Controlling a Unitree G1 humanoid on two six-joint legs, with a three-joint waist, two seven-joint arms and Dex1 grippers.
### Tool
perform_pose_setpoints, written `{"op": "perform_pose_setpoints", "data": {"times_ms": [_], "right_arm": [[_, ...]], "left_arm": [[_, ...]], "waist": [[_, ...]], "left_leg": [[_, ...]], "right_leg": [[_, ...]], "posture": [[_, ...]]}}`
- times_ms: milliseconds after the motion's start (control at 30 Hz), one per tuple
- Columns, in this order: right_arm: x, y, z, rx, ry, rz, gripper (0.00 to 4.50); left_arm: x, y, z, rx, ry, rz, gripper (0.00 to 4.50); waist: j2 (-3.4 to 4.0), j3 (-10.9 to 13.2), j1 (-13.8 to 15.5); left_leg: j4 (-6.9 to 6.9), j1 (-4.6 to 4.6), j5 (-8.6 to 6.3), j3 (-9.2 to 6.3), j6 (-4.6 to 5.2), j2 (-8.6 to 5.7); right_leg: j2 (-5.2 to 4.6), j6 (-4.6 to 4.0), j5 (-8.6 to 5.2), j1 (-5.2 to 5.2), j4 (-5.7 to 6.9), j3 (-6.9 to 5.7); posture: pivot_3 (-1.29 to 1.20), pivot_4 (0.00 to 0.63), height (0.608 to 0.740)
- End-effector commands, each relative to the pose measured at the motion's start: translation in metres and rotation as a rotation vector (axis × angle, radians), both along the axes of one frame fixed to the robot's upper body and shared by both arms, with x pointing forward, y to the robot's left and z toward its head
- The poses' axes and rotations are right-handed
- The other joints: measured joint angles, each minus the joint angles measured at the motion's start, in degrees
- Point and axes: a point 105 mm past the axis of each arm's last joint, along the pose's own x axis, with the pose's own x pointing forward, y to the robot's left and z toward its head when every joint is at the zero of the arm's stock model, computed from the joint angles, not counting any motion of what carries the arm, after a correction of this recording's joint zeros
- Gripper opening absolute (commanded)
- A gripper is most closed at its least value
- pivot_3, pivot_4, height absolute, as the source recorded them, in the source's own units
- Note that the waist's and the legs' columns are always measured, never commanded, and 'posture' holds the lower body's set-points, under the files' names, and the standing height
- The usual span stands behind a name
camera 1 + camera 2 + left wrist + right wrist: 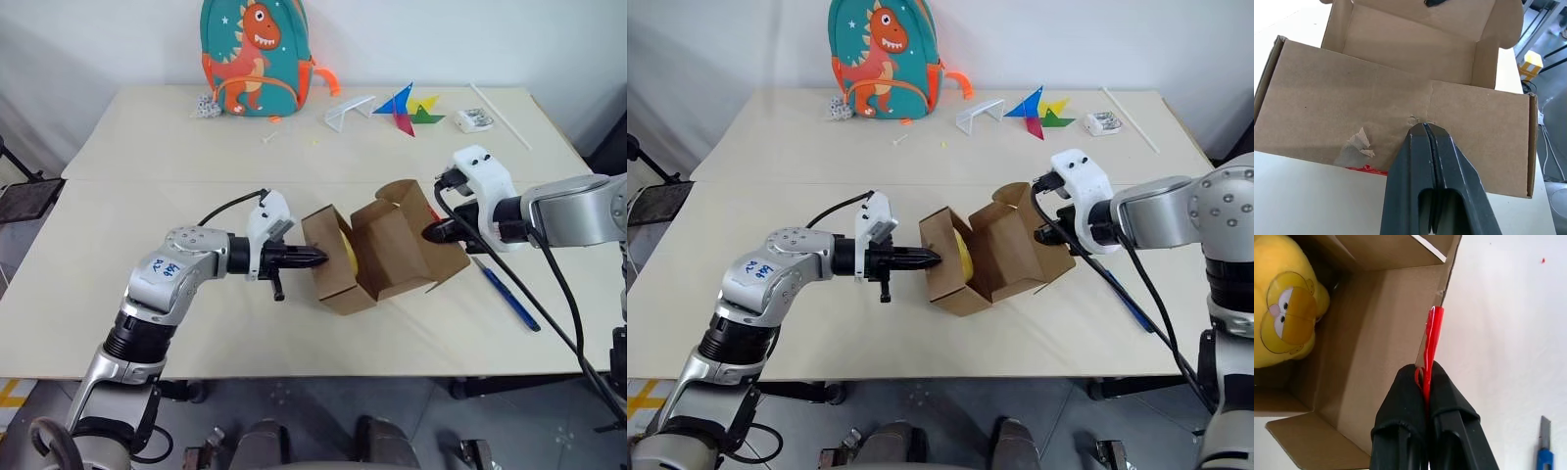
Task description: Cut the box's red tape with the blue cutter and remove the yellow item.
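Open box point(377, 257) shows yellow item point(1284, 313) inside.

A pale table point(147, 323) fills the frame. The box point(377, 257) sits at centre, flaps open. The blue cutter point(507, 294) lies right of it. Along the upper edge stand a dinosaur backpack point(257, 57), a white folded stand point(349, 111), a colourful pinwheel point(407, 106) and a thin white stick point(500, 116).
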Motion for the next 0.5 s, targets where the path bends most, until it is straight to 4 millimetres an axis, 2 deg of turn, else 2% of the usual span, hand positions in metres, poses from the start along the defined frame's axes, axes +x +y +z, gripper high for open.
{"op": "perform_pose_setpoints", "data": {"times_ms": [33, 333, 500], "right_arm": [[-0.003, 0.008, 0.005, -0.032, -0.051, 0.036, 0.07], [-0.008, 0.016, 0.009, -0.090, -0.106, 0.090, 0.07], [-0.008, 0.022, 0.011, -0.090, -0.120, 0.115, 0.07]], "left_arm": [[0.001, 0.012, -0.039, 0.094, 0.143, 0.085, 0.00], [0.000, 0.020, -0.044, 0.111, 0.169, 0.116, 0.00], [0.001, 0.024, -0.044, 0.115, 0.165, 0.129, 0.00]], "waist": [[-0.01, 0.00, 0.05], [0.02, -0.01, 0.09], [-0.07, 0.05, -0.14]], "left_leg": [[0.01, 0.00, 0.00, 0.00, 0.00, 0.00], [0.01, 0.03, 0.00, -0.02, 0.04, -0.02], [-0.05, -0.60, 0.03, -0.01, -0.03, -0.01]], "right_leg": [[0.00, 0.00, 0.00, 0.01, 0.00, 0.00], [-0.03, -0.03, 0.02, 0.06, -0.01, 0.00], [-0.02, -0.03, 0.02, -0.68, 0.08, -0.05]], "posture": [[0.00, 0.150, 0.740], [0.00, 0.150, 0.740], [0.00, 0.150, 0.740]]}}
